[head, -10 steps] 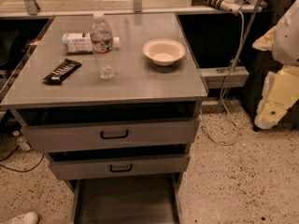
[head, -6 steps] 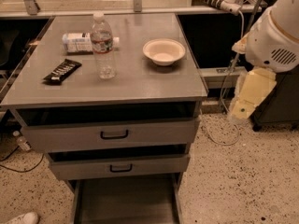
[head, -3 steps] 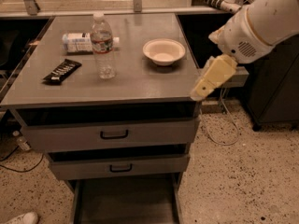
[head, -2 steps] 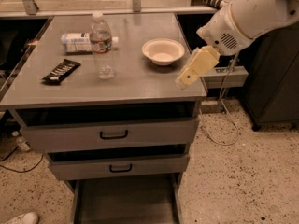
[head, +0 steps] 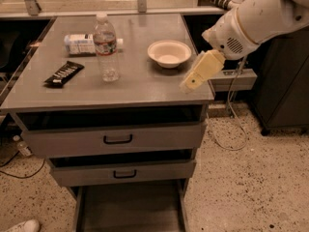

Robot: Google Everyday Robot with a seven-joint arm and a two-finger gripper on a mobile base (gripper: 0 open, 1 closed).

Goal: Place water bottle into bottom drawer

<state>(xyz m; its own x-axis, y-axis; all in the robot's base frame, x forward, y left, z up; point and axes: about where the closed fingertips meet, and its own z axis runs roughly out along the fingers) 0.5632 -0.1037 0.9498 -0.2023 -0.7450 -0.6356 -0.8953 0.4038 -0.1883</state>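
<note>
Camera view, looking down at a grey cabinet top with three drawers below.

Water bottle upright on the left half of the top, white cap up, set back from the front edge. Just behind it, a second bottle with a wide white-and-blue label, lying on its side. Black snack bar to the left of the water bottle, near the left edge. White bowl on the right half, with a stretch of bare grey surface between bowl and water bottle.

Gripper cream-coloured, slanting down and left from a white arm, over the front right corner of the top, just beside the bowl and well apart from the water bottle. Holding nothing. Open or closed: cannot tell. Touching the top or just above it: cannot tell.

Top drawer and middle drawer, each with a black handle, pulled out slightly. Bottom drawer pulled far out, plain grey floor showing. Speckled floor open to the right of the cabinet.
</note>
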